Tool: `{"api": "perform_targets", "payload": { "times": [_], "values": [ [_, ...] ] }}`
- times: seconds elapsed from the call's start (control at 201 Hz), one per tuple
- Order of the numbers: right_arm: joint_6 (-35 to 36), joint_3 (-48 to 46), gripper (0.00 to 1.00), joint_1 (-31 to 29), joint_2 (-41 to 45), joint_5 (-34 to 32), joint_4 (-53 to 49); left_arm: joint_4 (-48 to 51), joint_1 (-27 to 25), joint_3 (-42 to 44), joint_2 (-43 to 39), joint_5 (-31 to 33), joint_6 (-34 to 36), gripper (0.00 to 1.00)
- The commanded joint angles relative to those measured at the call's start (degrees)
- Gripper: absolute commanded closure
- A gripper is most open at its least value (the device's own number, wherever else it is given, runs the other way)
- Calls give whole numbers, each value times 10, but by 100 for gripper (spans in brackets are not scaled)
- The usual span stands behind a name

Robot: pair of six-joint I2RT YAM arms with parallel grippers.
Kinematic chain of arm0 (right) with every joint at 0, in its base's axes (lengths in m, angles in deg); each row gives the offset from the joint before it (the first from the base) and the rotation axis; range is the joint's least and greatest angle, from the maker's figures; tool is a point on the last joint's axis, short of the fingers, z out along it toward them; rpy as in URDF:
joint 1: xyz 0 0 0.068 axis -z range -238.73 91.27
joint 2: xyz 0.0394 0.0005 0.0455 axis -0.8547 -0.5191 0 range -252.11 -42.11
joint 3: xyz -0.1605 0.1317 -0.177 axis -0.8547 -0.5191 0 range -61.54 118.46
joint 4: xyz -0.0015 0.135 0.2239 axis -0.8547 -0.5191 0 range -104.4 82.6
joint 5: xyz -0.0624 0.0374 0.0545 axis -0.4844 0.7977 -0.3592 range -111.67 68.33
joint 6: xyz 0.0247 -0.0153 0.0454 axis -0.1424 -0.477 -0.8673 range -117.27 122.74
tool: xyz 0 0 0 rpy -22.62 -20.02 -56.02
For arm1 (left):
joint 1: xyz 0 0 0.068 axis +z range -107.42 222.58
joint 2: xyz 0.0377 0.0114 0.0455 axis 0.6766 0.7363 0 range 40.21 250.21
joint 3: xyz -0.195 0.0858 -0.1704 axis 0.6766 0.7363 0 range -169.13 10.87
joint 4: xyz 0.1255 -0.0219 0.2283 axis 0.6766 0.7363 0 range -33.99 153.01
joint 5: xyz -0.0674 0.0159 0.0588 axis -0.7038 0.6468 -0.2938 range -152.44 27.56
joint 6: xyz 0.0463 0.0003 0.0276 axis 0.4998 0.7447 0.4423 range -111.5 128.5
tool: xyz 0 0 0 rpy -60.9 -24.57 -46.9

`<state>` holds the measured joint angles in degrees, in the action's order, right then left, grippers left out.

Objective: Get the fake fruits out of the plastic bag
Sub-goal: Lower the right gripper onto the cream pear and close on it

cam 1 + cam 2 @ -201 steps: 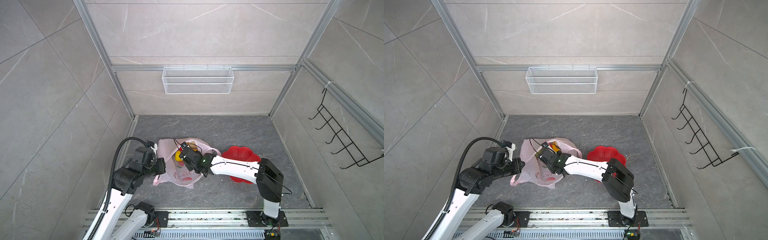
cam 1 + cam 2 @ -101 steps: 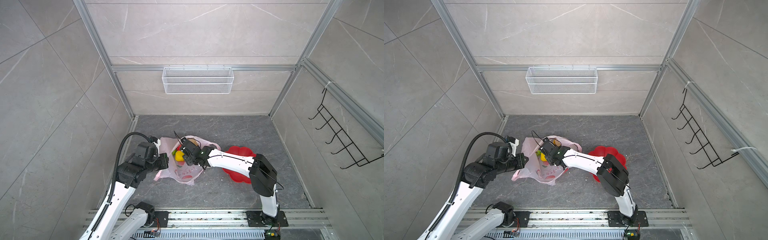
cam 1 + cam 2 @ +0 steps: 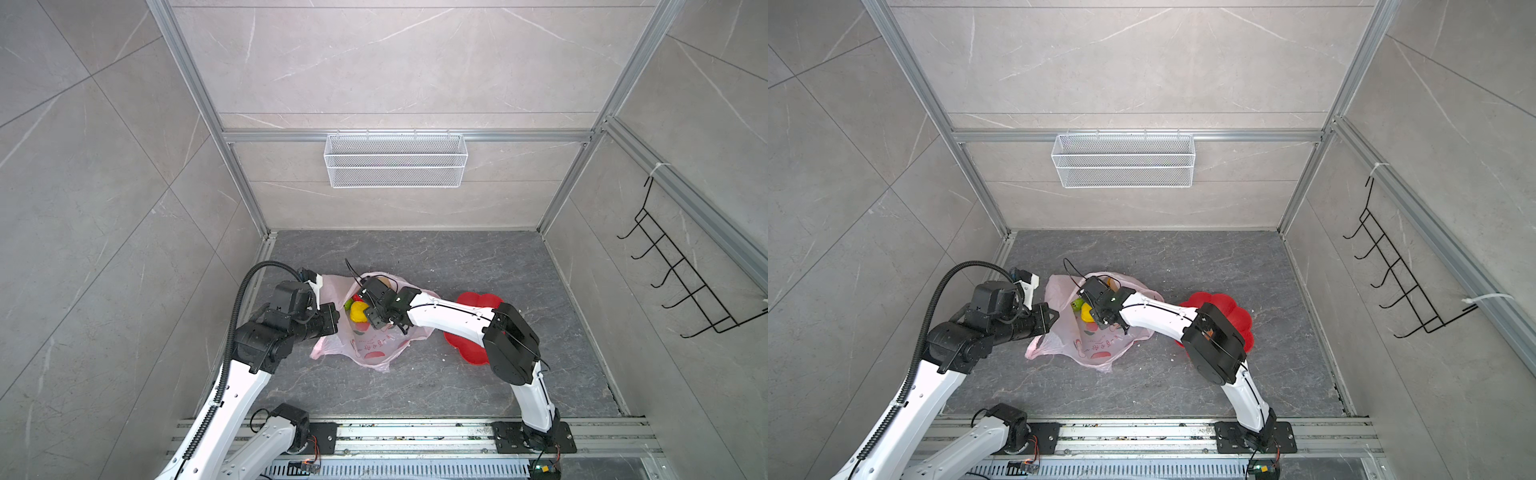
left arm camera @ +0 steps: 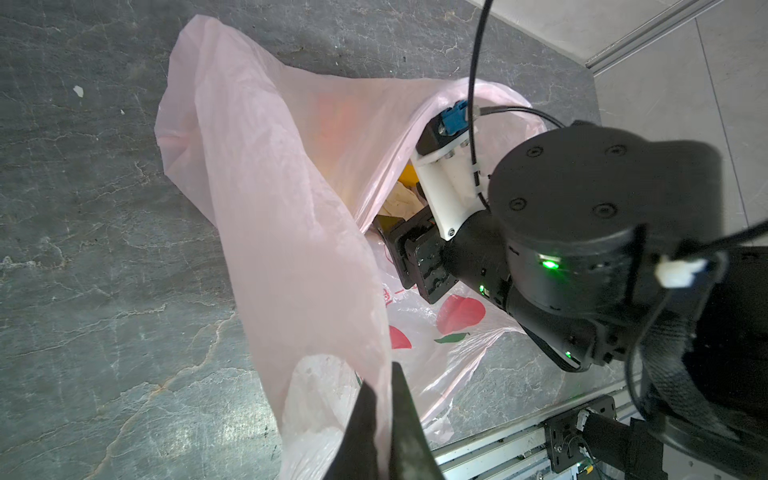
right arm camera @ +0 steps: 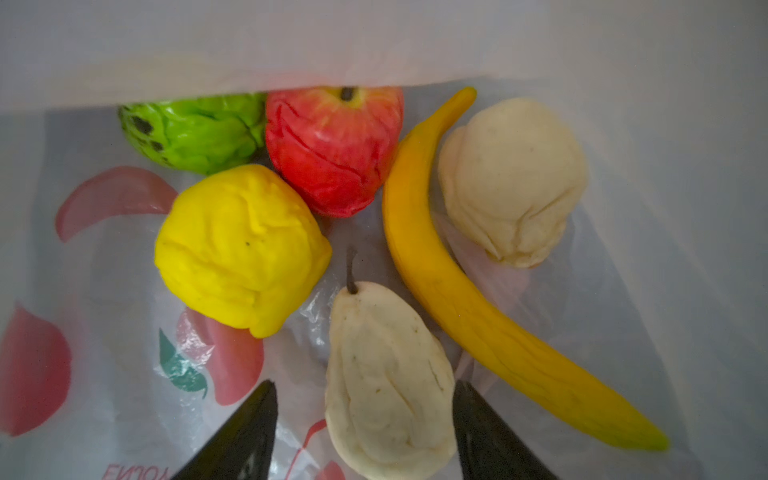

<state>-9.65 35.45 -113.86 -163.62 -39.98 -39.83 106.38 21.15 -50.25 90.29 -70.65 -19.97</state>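
Nearest the right wrist camera, the right gripper [image 5: 365,383] has its fingers apart on either side of a pale pear-shaped fruit [image 5: 390,419], not clamped on it. Past that lie a yellow lump [image 5: 241,249] and the banana [image 5: 457,291], then a rounder beige lump [image 5: 511,178], a red apple-like ball [image 5: 332,149] and a green bumpy ball [image 5: 195,133] farthest in. All six sit inside the plastic bag [image 4: 270,187], so no fruit appears to be out yet and the whole emptying is left. The left wrist view shows the left gripper [image 4: 381,380] pinched together on the bag's rim, lifting the mouth. Only the top views show the bag lying on the grey floor [image 3: 415,386] beside a red flower-shaped dish [image 3: 478,300], with the yellow, green and red fruits peeking out.
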Motion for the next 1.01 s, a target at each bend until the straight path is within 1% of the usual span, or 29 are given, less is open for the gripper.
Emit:
{"api": "perform_targets", "payload": {
  "times": [0.0, 0.816, 0.946, 1.001],
  "values": [
    [-9, 21, 31, 4, -16, 10, -23, -26, 1, -23, 6, -10, 7, 93],
    [-22, 17, 31, 27, -54, 33, -15, -40, 1, -30, 30, -14, 13, 94],
    [-23, 16, 35, 28, -54, 35, -13, -40, 2, -27, 29, -14, 14, 94],
    [-23, 16, 40, 28, -52, 35, -11, -40, 1, -27, 29, -14, 13, 94]
  ]
}}
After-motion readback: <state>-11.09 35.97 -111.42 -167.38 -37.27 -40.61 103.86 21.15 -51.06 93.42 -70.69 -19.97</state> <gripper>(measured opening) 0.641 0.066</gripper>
